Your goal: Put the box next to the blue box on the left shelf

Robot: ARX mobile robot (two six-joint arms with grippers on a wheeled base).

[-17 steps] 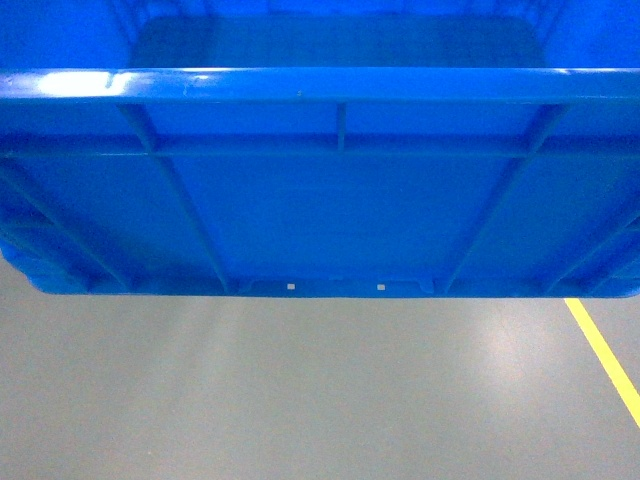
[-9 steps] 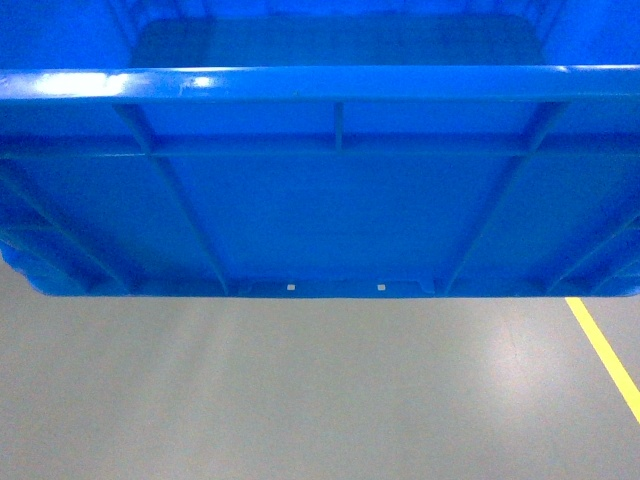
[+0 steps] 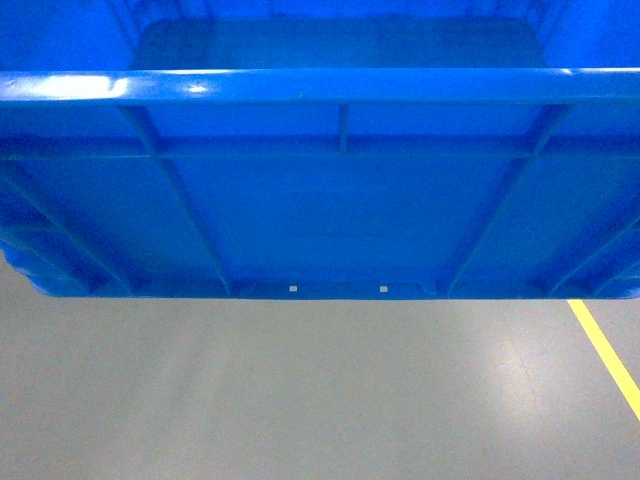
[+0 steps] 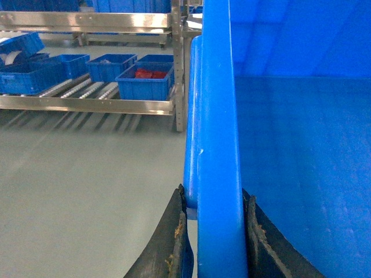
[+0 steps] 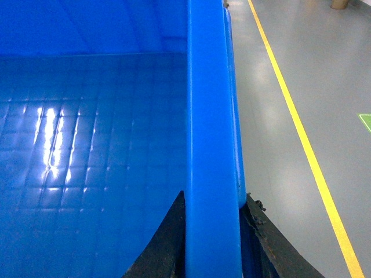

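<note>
The box [image 3: 330,210], a big bright-blue ribbed crate, fills the upper half of the head view and hangs above the grey floor. My left gripper [image 4: 213,200] is shut on its left rim [image 4: 217,116], one black finger on each side of the wall. My right gripper [image 5: 213,200] is shut on the right rim [image 5: 211,116] in the same way. The box's inside has a gridded floor and holds nothing. The left shelf [image 4: 87,104], with white rollers, shows far off to the left in the left wrist view. Several small blue boxes stand on it, the nearest [image 4: 145,81] holding red items.
A steel rack post [image 4: 179,69] stands just left of the box's rim. An upper rack level [image 4: 87,20] carries more blue bins. A yellow floor line [image 3: 605,355] runs along the right, and it [image 5: 295,116] passes a green floor mark [image 5: 365,121].
The box's near wall sits a touch lower in the head view, and the yellow line has slid slightly right. Otherwise nothing differs.
</note>
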